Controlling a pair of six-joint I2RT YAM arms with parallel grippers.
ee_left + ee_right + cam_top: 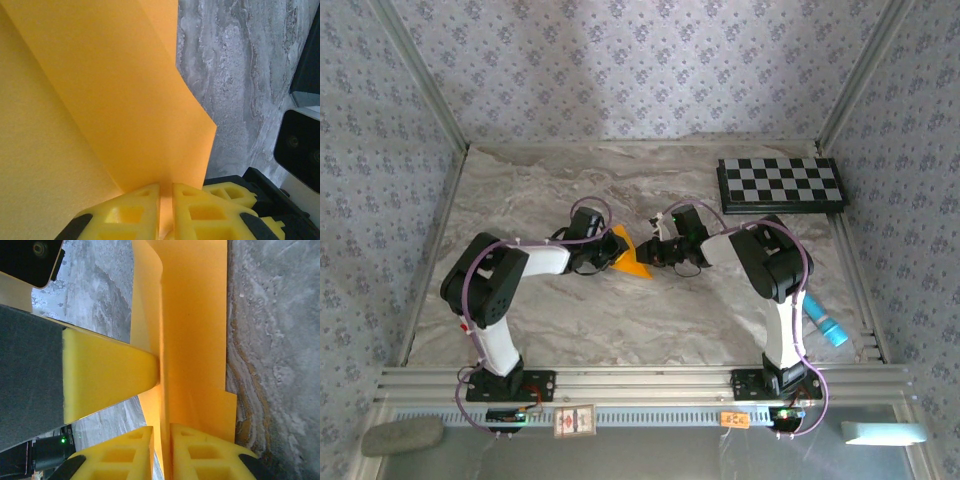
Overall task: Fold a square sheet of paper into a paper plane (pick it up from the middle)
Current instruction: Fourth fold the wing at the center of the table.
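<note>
The square sheet of paper (633, 263) is orange-yellow, folded into layers, and held upright off the marble table between both arms at the centre. My left gripper (611, 250) is shut on it from the left. In the left wrist view the paper (110, 100) rises from between the nearly closed yellow fingers of the left gripper (166, 200). My right gripper (656, 252) is shut on the opposite side. In the right wrist view its fingers pinch a folded edge of the paper (195, 340) at the right gripper (162, 442), and a left finger (110, 375) presses the same fold. Whether it forms the paper plane I cannot tell.
A black-and-white checkerboard (780, 185) lies at the back right of the table. A light blue cylinder (826, 326) rests by the right rail. Patterned walls and metal rails enclose the marble table (570, 320).
</note>
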